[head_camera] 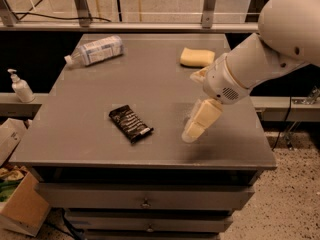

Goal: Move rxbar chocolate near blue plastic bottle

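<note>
**Bar not yet in hand, gripper off to its right**

My gripper (pixel 193 130) hangs low over the table (pixel 165 91), to the right of the bar (pixel 131 124) and apart from it. I see nothing held in it, and it is wide open. The bar lies flat near the front middle of the table, its length running diagonally from back-left to front-right. The bottle (pixel 95 50) lies on its side at the back-left corner, cap toward the left edge, well apart from the bar. A sponge (pixel 197 57) sits at the back right, clear of the line between them.

I judge the bar to be light and thin, firm enough not to fold, and in no way fragile. The wrapper is glossy (so probably slick and a little crinkly). I would come straight down over its middle, turn square to that diagonal, and close across the narrow width. The crimped ends would give a poor hold. It sits so flat that I must reach right down to the tabletop, or it may skate away instead of lifting
</note>
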Motion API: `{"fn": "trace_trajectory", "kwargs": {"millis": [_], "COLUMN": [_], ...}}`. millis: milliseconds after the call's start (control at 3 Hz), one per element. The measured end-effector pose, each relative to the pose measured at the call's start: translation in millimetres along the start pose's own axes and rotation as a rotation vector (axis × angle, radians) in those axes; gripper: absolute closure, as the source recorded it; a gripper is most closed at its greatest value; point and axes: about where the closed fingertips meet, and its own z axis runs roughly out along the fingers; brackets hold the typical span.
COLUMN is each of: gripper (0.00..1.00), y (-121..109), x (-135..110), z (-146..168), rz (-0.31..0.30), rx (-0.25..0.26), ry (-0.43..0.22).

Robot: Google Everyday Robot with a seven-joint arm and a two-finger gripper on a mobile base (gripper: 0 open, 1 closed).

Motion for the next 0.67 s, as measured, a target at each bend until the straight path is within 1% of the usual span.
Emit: {"fn": "trace_trajectory", "kwargs": {"millis": [333,667], "gripper": [0.00,0.00], "y": [4,11], "x": [-9,-26], "z": [6,18], "rz": [0.006,0.020], "rx": [0.002,0.004], "ry": [-0.019,-0.051]}}
